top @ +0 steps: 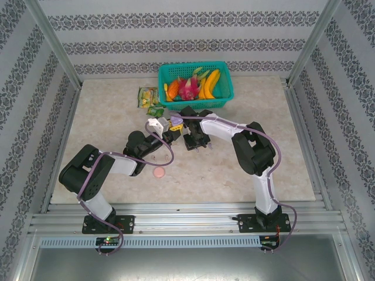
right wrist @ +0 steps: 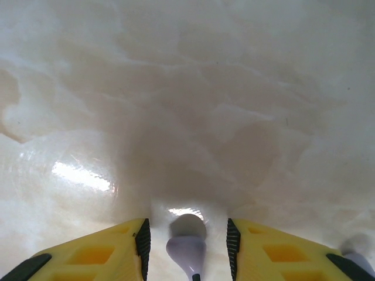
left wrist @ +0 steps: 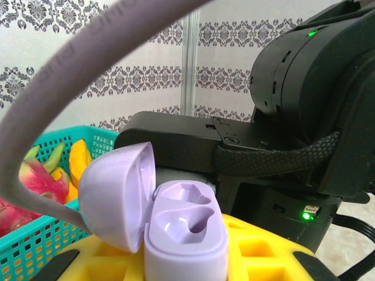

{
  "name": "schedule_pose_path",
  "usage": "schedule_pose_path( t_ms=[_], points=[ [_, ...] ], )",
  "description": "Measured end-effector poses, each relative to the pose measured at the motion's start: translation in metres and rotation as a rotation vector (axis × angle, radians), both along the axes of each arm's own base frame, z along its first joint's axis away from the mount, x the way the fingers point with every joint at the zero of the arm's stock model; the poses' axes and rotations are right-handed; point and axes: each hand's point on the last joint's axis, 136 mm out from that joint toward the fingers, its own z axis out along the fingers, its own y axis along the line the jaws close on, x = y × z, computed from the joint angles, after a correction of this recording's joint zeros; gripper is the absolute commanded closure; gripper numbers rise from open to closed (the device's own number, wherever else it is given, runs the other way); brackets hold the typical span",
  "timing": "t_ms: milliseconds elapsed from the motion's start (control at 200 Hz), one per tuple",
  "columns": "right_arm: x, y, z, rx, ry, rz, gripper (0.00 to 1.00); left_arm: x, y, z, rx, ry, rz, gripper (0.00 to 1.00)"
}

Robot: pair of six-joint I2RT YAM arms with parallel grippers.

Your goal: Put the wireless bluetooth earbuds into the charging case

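right claw (right wrist: 187, 234) apart, lilac earbud (right wrist: 186, 252) between its fingers | left claw (left wrist: 184, 260) clamped on open lilac charging case (left wrist: 187, 228)

Marbled table (top: 235, 171) — teal basket (top: 196, 105), pink disc (top: 159, 172)

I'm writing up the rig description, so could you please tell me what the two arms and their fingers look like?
The left arm and right arm have chunky black joints and white links, with mauve cables looping along them. Their fingers are yellow with black ribbed pads.
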Motion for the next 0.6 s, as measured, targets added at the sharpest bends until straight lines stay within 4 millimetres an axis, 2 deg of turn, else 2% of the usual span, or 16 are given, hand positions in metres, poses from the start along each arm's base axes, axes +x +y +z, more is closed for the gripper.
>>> schedule_pose_path(
  t_ms=[600],
  points=[
    [-0.0032, -0.0017, -0.0036, -0.063, 0.060, 0.033, 0.61, 0.0000, 0.0000, 0.0000, 0.000, 0.000, 0.000, 1.00]
  ],
)
